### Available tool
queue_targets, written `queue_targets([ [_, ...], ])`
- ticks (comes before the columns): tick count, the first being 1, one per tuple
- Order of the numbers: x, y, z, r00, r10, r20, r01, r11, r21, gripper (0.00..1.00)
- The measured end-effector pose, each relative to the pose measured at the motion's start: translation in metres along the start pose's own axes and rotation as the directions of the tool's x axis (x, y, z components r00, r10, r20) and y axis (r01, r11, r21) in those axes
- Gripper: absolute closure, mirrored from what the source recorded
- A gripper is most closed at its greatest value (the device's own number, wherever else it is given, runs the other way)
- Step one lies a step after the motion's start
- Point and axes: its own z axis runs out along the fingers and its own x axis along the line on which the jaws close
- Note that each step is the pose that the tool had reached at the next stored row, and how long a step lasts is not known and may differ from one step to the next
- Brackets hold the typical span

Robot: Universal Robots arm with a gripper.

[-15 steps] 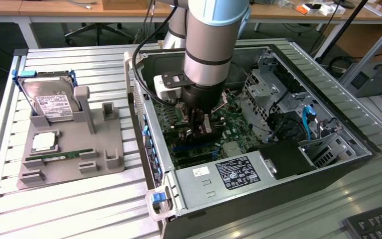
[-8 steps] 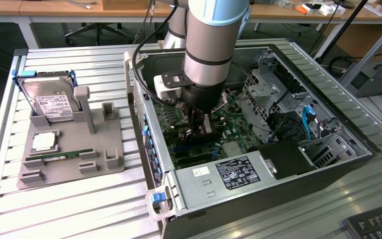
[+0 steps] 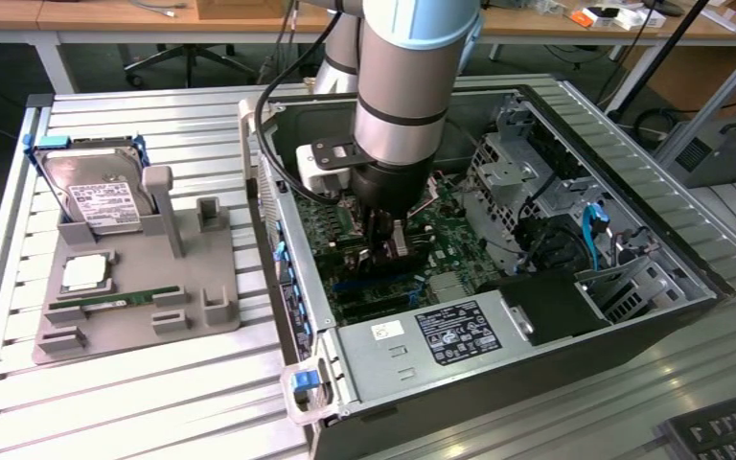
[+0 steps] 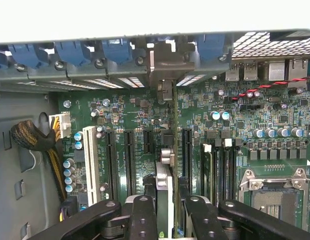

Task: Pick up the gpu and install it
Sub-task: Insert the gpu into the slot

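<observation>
End effector [image 4: 167, 210] clenched on the gpu [image 4: 171, 150], card held edge-on and upright above the motherboard [image 4: 220, 135] inside the open computer case [image 3: 675, 287] at the worktop's [image 3: 150, 402] middle, bracket end facing the case's rear slots for alignment with an expansion slot [image 4: 186, 155].

this is looking like a robotics or electronics lab; an open computer case [image 3: 496, 240] is lying on a slatted aluminium workbench [image 3: 150, 402], exposing its green motherboard [image 4: 144, 120]; a grey parts fixture [image 3: 138, 287] is holding a hard drive [image 3: 93, 196] beside it; wooden desks [image 3: 112, 19] and an office chair base [image 3: 189, 57] are standing behind; a keyboard [image 3: 726, 431] is sitting at the corner.
</observation>
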Motion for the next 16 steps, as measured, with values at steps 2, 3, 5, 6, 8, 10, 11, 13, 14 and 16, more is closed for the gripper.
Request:
queue_targets([
  [2,0.0,0.0,0.0,1.0,0.0,0.0,0.0,1.0,0.0,0.73],
  [3,0.0,0.0,0.0,1.0,0.0,-0.0001,0.0,1.0,0.0,0.73],
  [5,0.0,0.0,-0.0001,1.0,0.0,0.0,0.0,1.0,0.0001,0.73],
  [6,0.0,0.0,-0.0002,1.0,0.0,0.0002,0.0,1.0,0.0001,0.73],
  [8,0.0001,0.0,-0.0014,1.0,0.0,-0.0002,0.0,1.0,-0.0001,0.73],
  [10,0.0001,-0.0002,-0.004,1.0,0.0,0.0,0.0,1.0,0.0,0.73],
  [11,0.0002,-0.0003,-0.0055,1.0,0.0,-0.0001,0.0,1.0,0.0,0.73],
  [13,0.0002,-0.0003,-0.0055,1.0,0.0,0.0001,0.0,1.0,0.0001,0.73],
  [14,0.0002,-0.0003,-0.0055,1.0,0.0,0.0001,0.0,1.0,0.0001,0.73],
  [16,0.0001,-0.0003,-0.0054,1.0,-0.003,0.0,0.003,1.0,0.0001,0.73],
])
